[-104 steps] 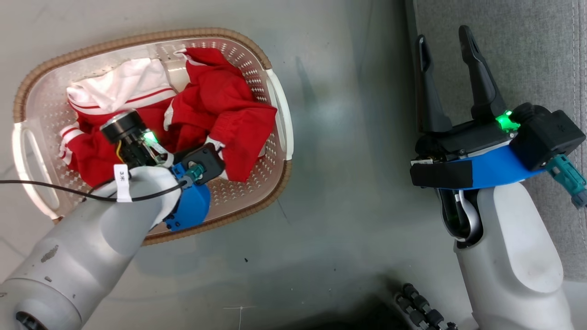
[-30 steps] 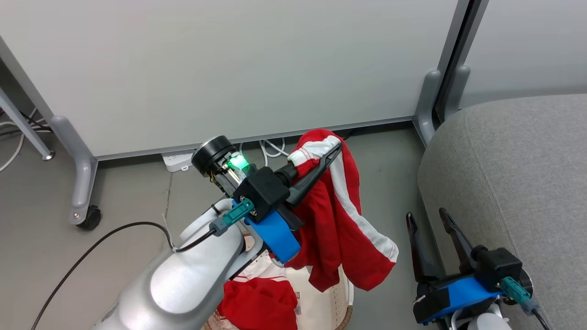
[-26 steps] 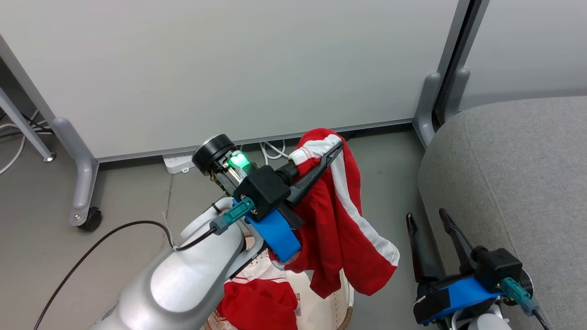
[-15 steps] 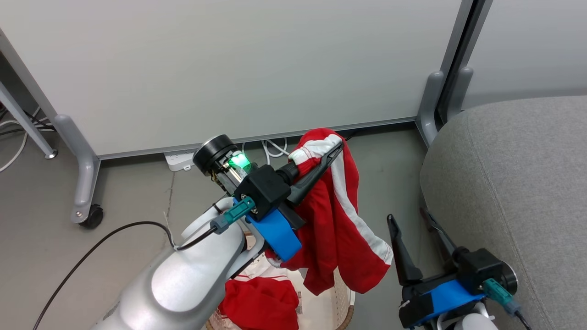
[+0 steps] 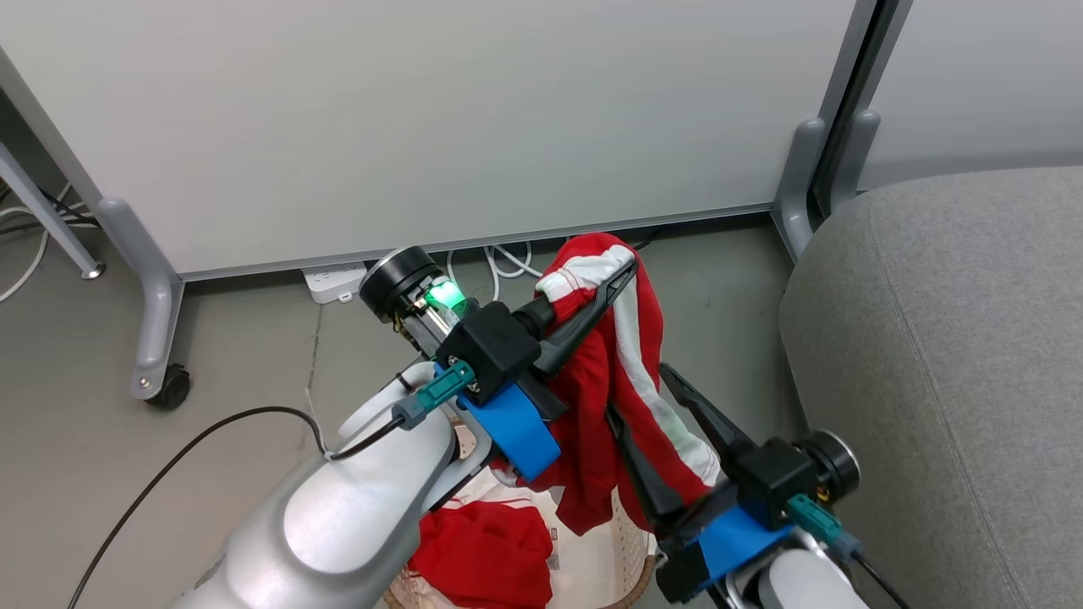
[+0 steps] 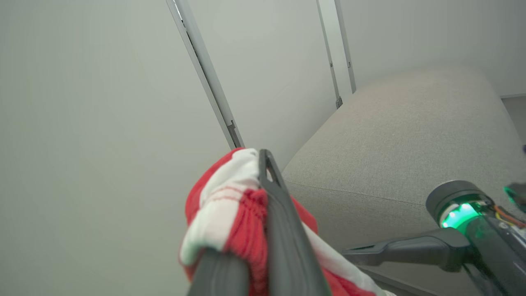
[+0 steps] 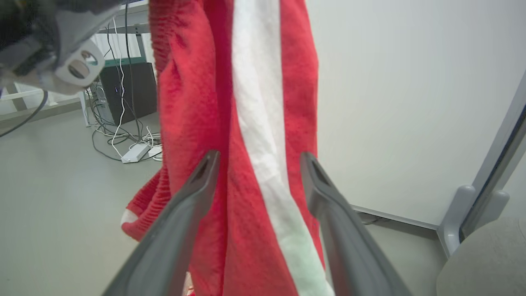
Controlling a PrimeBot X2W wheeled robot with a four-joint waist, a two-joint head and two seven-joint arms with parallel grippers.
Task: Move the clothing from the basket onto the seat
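Half a second on, our right gripper (image 5: 636, 391) had swung left from beside the seat (image 5: 931, 338) to the hanging red garment (image 5: 596, 389). Its fingers stood wide apart with the white-striped fabric between them, not pinched; we could not tell whether they touched it. Our left gripper (image 5: 624, 272) stayed clamped on the garment's white-trimmed band near the middle of the frame. It held the garment above the basket (image 5: 633, 545), whose perforated wall and brown rim showed at the bottom edge. A second red garment (image 5: 482, 550) lay crumpled inside the basket, partly hidden by our pale left forearm (image 5: 355, 516).

The seat took up the right side of the frame, and our right arm sat between it and the lifted garment. A black cable (image 5: 186, 448) trailed from the left arm across the lower left.

A pale partition wall (image 5: 423, 127) ran across the top on grey posts (image 5: 799, 186), one foot at the left ending in a caster (image 5: 165, 385). At its base lay a power strip (image 5: 326, 283) and looped white cables (image 5: 499, 258), just behind the left wrist. The floor (image 5: 211, 372) was smooth and grey. Upper left in the right wrist view we saw a dark computer case (image 7: 127, 90) among more cables.
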